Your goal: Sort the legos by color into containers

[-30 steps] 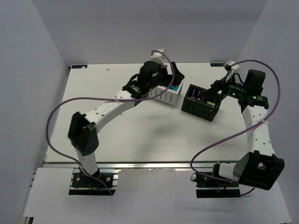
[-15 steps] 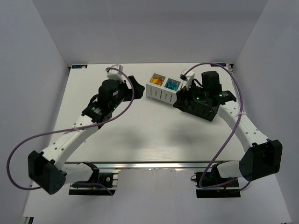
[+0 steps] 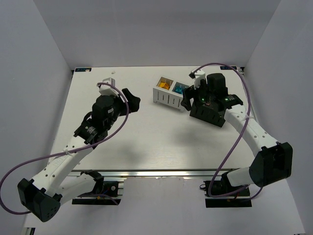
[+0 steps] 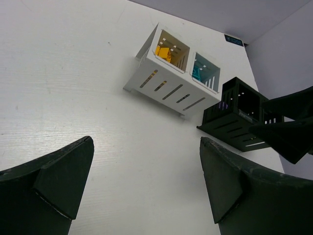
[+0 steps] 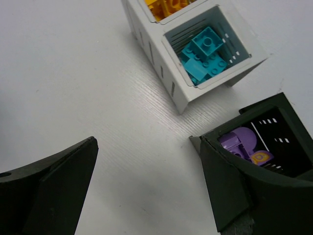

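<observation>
Both sets of jaws are spread wide and hold nothing. Left gripper (image 4: pixel 146 176) hangs left of the white container (image 4: pixel 168 78), well apart from it. Right gripper (image 5: pixel 146 181) is just right of it, at the corner of the black container (image 5: pixel 266 129), which sits just beside the white one.

Every brick you can see is already in a compartment. Orange legos (image 4: pixel 165 51) are in the white container's left half and cyan legos (image 5: pixel 204 51) in its right half. Purple legos (image 5: pixel 240 141) are in the black compartment nearest it. The black container's other compartment is hidden, so I can't confirm any green.

Expect the bricks to be light, rigid and slick, with no crush risk. Pinch across flat side walls, not the studs; rounded ones will likely squirt out. They're piled in tight cells, so finger room looks poor.

In the top view the white container's long axis runs diagonally, far-left to near-right. Its openings face up and its slotted long wall faces the near side. The top cyan brick lies upside down and looks squarish, with no clear long axis.
</observation>
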Robot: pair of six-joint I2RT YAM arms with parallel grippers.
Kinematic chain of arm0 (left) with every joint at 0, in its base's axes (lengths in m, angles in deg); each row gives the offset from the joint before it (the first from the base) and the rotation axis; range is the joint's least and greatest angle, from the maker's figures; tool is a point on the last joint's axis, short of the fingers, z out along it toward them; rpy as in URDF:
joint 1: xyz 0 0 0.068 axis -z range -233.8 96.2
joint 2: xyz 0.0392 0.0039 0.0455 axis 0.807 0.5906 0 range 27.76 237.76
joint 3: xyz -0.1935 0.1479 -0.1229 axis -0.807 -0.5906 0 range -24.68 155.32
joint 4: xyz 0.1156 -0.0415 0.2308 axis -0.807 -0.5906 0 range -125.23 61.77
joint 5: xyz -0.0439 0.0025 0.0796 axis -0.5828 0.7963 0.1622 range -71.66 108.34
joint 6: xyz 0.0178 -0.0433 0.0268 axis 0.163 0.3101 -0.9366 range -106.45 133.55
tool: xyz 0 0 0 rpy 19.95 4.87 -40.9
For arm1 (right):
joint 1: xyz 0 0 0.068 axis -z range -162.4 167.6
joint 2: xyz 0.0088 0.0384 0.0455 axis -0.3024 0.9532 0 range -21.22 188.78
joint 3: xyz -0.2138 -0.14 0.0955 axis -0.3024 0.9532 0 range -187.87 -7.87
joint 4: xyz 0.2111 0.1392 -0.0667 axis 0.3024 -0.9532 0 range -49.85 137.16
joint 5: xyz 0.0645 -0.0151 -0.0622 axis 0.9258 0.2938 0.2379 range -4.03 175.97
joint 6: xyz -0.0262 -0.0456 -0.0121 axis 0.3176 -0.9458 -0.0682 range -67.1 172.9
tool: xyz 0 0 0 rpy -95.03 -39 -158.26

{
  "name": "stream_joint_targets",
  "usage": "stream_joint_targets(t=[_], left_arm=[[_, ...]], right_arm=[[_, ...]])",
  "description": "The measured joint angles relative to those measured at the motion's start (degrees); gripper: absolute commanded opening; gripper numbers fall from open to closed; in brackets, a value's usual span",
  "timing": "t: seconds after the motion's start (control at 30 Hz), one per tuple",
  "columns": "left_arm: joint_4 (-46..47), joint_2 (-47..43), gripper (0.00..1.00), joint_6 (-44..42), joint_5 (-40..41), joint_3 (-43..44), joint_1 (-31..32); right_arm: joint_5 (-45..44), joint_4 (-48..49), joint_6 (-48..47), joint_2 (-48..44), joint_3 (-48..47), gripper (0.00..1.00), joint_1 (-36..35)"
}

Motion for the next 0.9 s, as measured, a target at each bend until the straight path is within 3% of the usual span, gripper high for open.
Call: stream_joint_targets(t=[0.37, 0.9], left_arm=[[-0.6, -0.5, 0.98, 0.7, 0.4, -1.2, 0.0], [-1.0, -1.8, 0.98, 1.1, 1.5, -2.2, 0.0]], right_arm=[[-6.5, 3.4, 0.5, -5.4, 3.7, 0.9, 0.0], [-8.0, 4.7, 1.2, -5.5, 4.5, 0.89, 0.0]])
